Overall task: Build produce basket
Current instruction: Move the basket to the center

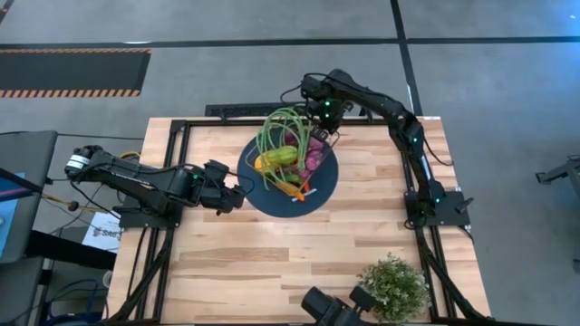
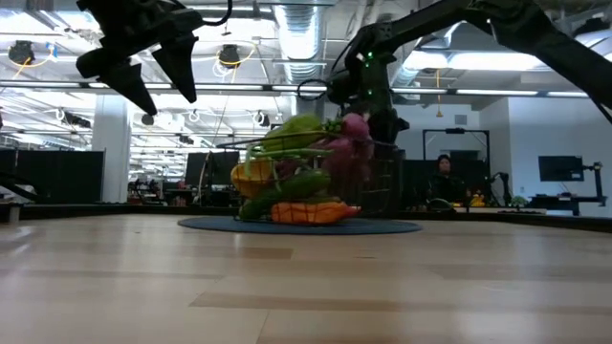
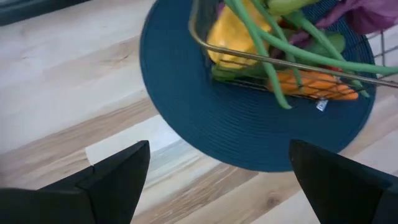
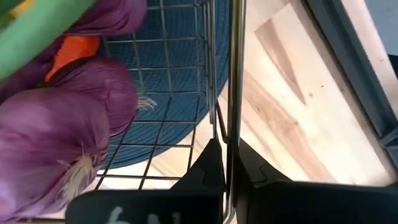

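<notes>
The wire-mesh basket [image 1: 308, 149] sits on a round dark blue plate [image 1: 272, 195] at the table's middle. It is full of produce [image 1: 285, 158]: long green beans, a yellow piece, orange carrots, green pieces and purple bulbs [image 4: 56, 137]. It looks level, its far right side and its near left edge on the plate. My right gripper [image 1: 324, 127] is shut at the basket's far right rim. My left gripper [image 1: 237, 195] hangs open above the table beside the plate's left edge, touching nothing; the left wrist view also shows the left gripper [image 3: 217, 180] open over the plate [image 3: 249, 137]. My right gripper pinches the basket's top rim wire [image 4: 232, 134] between its two fingers [image 4: 208, 165], on the far right side. The fingers lie across the wire and come from the far right, slanting down. The held side is not raised, and the whole basket rests on the plate.
A bushy green potted plant [image 1: 394, 285] stands near the table's near right corner, with a dark camera mount [image 1: 331, 308] at the near edge. Black frame rails [image 1: 172, 172] run along the left and right sides. A person [image 2: 445, 172] sits far behind the table. Bare wood lies near the plate.
</notes>
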Robot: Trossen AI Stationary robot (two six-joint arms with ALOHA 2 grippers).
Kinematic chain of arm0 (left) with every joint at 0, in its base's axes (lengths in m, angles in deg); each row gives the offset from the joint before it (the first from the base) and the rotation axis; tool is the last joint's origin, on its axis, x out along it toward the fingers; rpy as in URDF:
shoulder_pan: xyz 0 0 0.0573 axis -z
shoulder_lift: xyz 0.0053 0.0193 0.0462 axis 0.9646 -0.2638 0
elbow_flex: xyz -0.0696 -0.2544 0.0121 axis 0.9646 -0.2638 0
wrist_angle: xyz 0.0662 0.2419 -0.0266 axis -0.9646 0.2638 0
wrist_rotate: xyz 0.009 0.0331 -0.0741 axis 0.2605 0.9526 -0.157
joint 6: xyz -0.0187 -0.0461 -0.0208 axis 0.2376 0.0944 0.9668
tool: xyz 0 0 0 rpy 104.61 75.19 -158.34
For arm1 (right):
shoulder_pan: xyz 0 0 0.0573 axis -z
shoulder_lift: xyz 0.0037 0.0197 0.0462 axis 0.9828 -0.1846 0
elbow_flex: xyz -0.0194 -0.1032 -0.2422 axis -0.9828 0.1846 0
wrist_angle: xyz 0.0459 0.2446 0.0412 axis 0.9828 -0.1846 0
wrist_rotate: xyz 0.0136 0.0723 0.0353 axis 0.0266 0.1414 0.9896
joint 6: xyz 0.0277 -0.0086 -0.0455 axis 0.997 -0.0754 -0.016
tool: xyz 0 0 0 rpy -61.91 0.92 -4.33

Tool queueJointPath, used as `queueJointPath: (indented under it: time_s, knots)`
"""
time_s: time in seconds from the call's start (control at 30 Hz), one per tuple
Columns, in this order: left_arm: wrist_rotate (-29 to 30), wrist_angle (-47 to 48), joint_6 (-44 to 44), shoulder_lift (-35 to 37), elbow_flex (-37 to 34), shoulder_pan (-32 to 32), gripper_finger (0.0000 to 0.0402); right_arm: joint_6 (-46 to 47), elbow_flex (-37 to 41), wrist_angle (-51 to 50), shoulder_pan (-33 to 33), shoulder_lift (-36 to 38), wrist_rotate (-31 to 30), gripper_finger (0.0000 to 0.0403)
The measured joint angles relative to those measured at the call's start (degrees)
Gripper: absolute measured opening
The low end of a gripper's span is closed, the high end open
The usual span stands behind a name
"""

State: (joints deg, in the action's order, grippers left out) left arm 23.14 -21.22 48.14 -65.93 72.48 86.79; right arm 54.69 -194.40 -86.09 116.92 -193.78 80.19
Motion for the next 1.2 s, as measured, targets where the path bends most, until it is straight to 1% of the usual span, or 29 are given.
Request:
queueJointPath:
  time_s: [0.13,0.4,0.57,0.73,0.9,0.97,1.07,1.2]
  knots:
    - [-0.2,-0.9,-2.2,0.0,0.0,0.0,0.0367,3.3,0.0,0.0,-0.2,2.5,0.7,0.0011]
    - [-0.1,-1.5,-3.3,0.0,0.0,0.0,0.0368,13.9,0.0,0.0,-1.9,6.9,5.4,0.0008]
    - [-0.1,-1.5,-3.3,0.0,0.0,0.0,0.0368,18.1,0.0,0.2,-6.0,7.0,6.5,0.0008]
    - [-0.1,-1.5,-4.4,0.0,0.0,0.0,0.0368,19.2,0.0,0.1,-10.2,7.0,6.7,0.0007]
    - [-0.1,-1.5,-6.1,0.0,0.0,0.0,0.0368,21.9,0.3,0.0,-12.7,7.0,6.4,0.0007]
    - [-0.1,-1.5,-6.5,0.0,0.0,0.0,0.0368,23.4,2.2,0.1,-13.3,7.2,6.3,0.0007]
    - [-0.1,-1.5,-6.9,0.0,0.0,0.0,0.0368,25.1,7.2,0.6,-14.4,7.1,6.4,0.0007]
    - [-0.2,-1.4,-7.3,0.0,0.0,0.0,0.0368,24.6,13.1,0.2,-16.0,7.0,9.6,0.0007]
